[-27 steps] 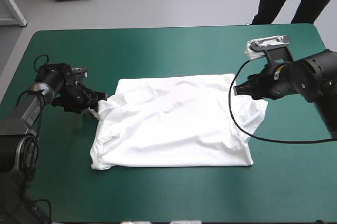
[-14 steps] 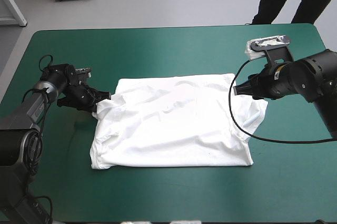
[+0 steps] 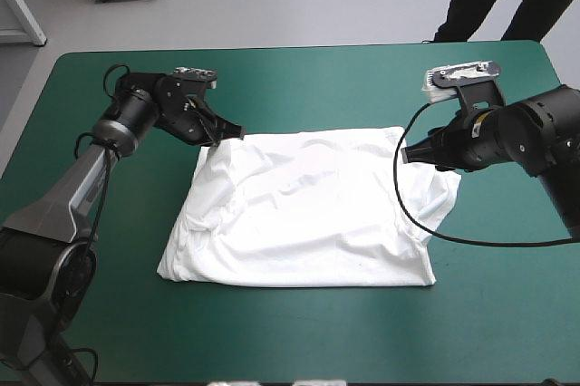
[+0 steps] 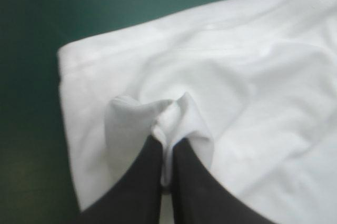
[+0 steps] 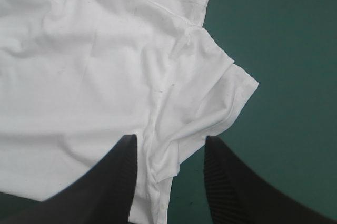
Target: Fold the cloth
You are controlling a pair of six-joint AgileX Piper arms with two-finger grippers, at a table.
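Note:
The white T-shirt (image 3: 308, 214) lies spread flat in the middle of the teal-green table (image 3: 299, 78). At its far left corner my left gripper (image 3: 227, 134) is shut on the left sleeve, which is drawn in over the shirt's body. In the left wrist view the left gripper (image 4: 167, 132) pinches a bunch of white fabric (image 4: 179, 111) at its tips. My right gripper (image 3: 408, 156) is at the right sleeve, high over the cloth. In the right wrist view the right gripper (image 5: 169, 150) is open, and the wrinkled sleeve (image 5: 210, 92) lies between and ahead of its fingers.
Teal-green cover shows on all sides of the shirt, widest toward the left edge and the right edge. The shirt's near hem (image 3: 299, 283) lies straight and flat.
My left gripper shut on the left sleeve, then carried it toward the far edge and inward over the shirt's corner. The right arm has stayed in place.

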